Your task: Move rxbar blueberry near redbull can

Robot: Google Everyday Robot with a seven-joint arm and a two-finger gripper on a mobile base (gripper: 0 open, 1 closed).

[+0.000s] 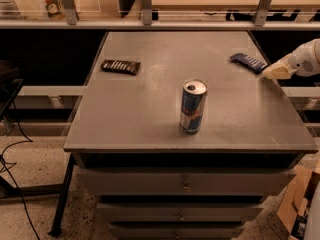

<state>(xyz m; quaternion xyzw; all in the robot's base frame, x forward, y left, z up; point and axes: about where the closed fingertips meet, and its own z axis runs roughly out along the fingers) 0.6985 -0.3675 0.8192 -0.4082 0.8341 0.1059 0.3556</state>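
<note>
Camera view. Likely light and thin in the hand, judging by the flat, thin rectangular snack bar in a dark navy-blue wrapper (pixel 248 62). Probably somewhat bendy, with a slick film skin prone to sliding on the smooth grey tabletop (pixel 150 119). Not fragile, though squashable under a hard pinch. Best taken across the narrow width near the middle, pinching from above, since lying flat leaves little edge to get under. Could equally be nudged along the surface.

Shows pale lettering in short strokes along the navy wrapper. Lies flat and slanted in the upper right of the frame, near the table's right edge, long axis running from upper left to lower right.

Finds the pale cream gripper (pixel 270 72) on a white arm entering from the right edge of the frame, tip just beside the bar's lower-right end, perhaps touching. Cannot tell whether the jaws are spread or pressed together.

Places the tall slim blue-and-silver drink can with a red logo (pixel 192 106) upright at the centre, well apart from the snack bar. Puts the dark brown wrapped bar with white lettering (pixel 120 66) in the upper left, apart from everything else. Move toward the can not yet made.
</note>
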